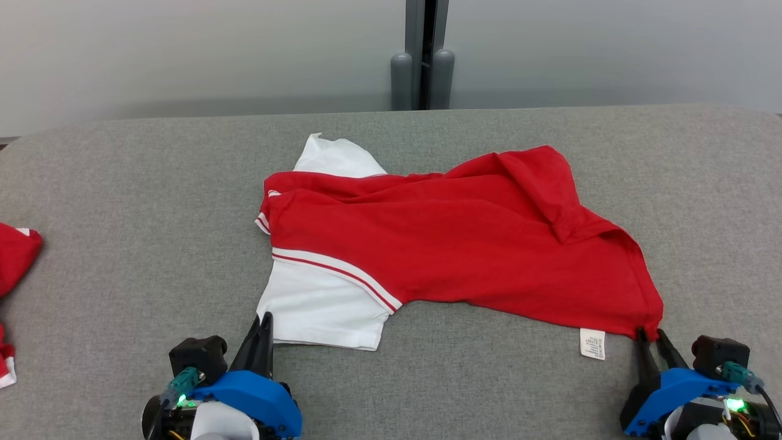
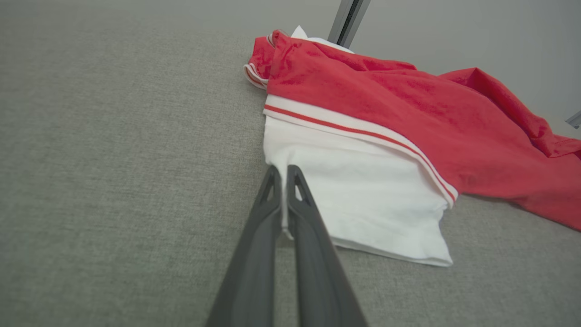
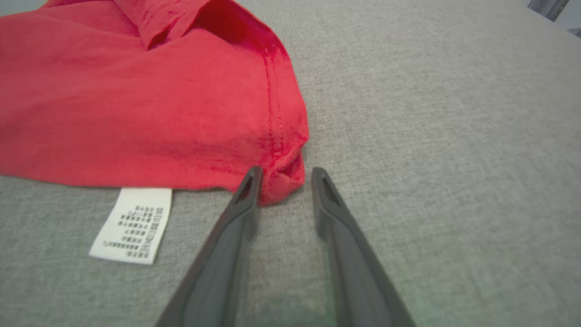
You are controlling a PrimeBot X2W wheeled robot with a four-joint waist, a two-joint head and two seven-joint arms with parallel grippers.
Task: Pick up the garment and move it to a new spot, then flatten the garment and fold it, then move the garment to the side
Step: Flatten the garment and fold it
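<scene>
Rumpled garment [image 1: 464, 244] — red body, white panel — possibly a jersey.

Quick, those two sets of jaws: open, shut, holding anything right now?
Left gripper: jaws shut on the garment, at its white edge.
Right gripper: jaws open, either side of the garment's red corner, not clamped.

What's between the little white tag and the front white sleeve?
Bare grey table, in the head view. The shirt's red edge runs just behind it, from sleeve to tag.
</scene>
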